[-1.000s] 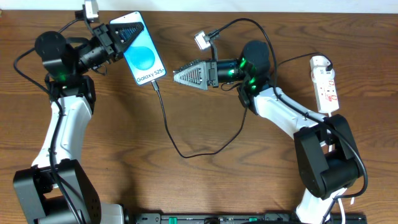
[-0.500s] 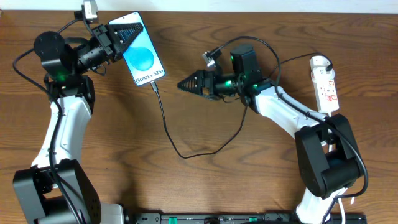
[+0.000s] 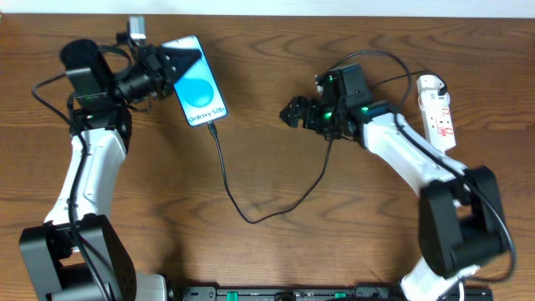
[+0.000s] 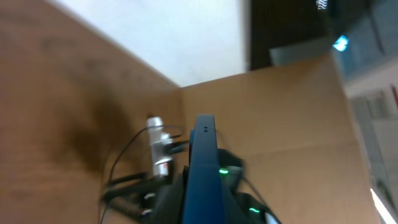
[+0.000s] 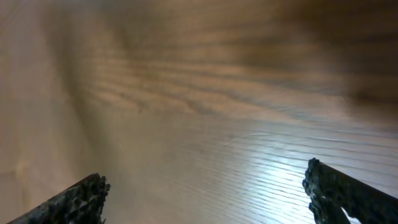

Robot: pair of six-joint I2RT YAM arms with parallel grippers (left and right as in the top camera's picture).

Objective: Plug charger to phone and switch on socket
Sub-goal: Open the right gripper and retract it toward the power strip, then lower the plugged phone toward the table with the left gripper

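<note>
A brown wooden desk (image 3: 276,259) fills your overhead view. The 2 arms take up much of it: the left arm (image 3: 84,180) runs up the left side, and the right arm (image 3: 410,159) bends in from the right toward the middle.

The phone (image 3: 201,84) sits at the far left, slanted, with its blue screen facing up. Your left tool (image 3: 173,61) is clamped on it near its upper left corner. From the left wrist you see the phone edge-on (image 4: 202,168).

The socket (image 3: 436,109) lies along the right edge of the desk, beyond the right arm.

Your right tool (image 3: 294,111) hangs over bare wood to the right of the phone, well apart from it. It is spread wide and holds nothing. Its 2 fingers (image 5: 74,202) stand at opposite edges of the right wrist view.

The charger (image 3: 230,188) meets the phone's lower edge with its small tip. Its thin black cable then loops toward the near edge and climbs back up to the right arm, where you lose sight of it.
</note>
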